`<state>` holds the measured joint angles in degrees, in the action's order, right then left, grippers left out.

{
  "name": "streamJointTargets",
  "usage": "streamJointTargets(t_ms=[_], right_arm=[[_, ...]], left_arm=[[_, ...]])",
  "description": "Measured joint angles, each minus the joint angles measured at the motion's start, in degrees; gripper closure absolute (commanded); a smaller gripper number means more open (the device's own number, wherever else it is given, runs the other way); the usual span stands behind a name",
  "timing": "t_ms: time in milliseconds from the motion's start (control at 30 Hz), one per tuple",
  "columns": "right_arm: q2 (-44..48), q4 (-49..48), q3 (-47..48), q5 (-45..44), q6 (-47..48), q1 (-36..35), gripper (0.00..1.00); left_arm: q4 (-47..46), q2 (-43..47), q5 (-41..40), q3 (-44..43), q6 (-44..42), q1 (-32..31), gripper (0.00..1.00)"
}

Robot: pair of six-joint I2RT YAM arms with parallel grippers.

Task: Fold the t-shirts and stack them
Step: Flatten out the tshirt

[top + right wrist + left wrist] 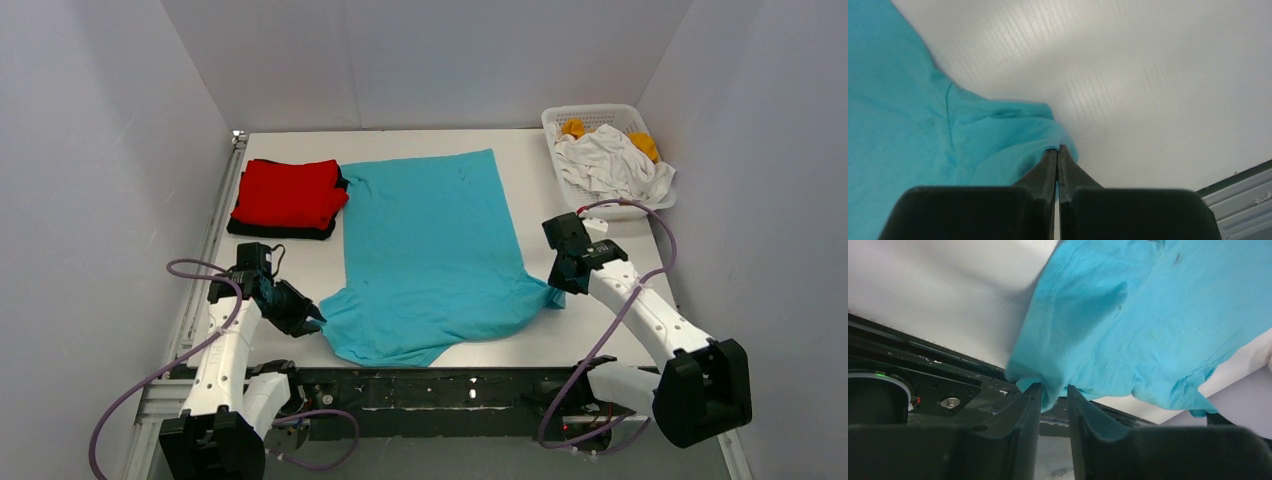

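Turquoise t-shirt [430,250] spread mid-frame on table [530,170]. Light, limp; I expect bunching. Right gripper [1057,150] pinches lower-right corner; left gripper [1054,392] slightly parted around lower-left corner. I'd grip corners.

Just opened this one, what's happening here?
Two arms are working on a turquoise shirt spread on the table. The right gripper is pinched shut on its near right corner. The left gripper sits at the near left corner, jaws slightly apart with cloth between them, grip unclear. A folded red shirt lies on a black one at far left. White shirts and orange ones sit in the basket.
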<state>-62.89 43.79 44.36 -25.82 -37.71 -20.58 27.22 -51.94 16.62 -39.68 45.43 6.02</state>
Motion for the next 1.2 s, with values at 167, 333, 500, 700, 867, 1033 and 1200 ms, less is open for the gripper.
streamJointTargets(t_ms=[167,333,500,700,867,1033,1200], right_arm=[[-7.74,1.6,3.91,-6.54,-1.33,0.37,0.99],[-12.46,1.95,13.07,-9.2,0.2,0.7,0.69],[-17.07,5.77,20.98,-12.2,-1.79,0.87,0.34],[-18.29,15.06,21.2,-16.11,-4.39,1.31,0.29],[-8.57,11.45,11.04,-5.16,-3.21,1.38,0.18],[5.25,-4.24,-2.51,16.98,-3.78,0.79,0.15],[-1.86,-17.03,-3.96,27.85,-5.07,-1.9,0.14]], left_arm=[[1.51,0.0,-1.2,-0.5,-1.53,-0.15,0.02],[3.41,-1.18,-1.29,-7.89,-2.34,-0.44,0.02],[3.08,-5.29,-1.46,-17.99,-2.82,-3.85,0.02],[0.26,-17.92,-0.94,-26.12,-4.72,-13.86,0.02],[-4.24,-31.26,1.25,-31.39,-7.19,-18.67,0.02],[-9.14,-45.77,3.19,-37.33,-9.94,-19.76,0.02],[-12.07,-56.85,6.47,-39.71,-11.17,-19.76,0.02]])
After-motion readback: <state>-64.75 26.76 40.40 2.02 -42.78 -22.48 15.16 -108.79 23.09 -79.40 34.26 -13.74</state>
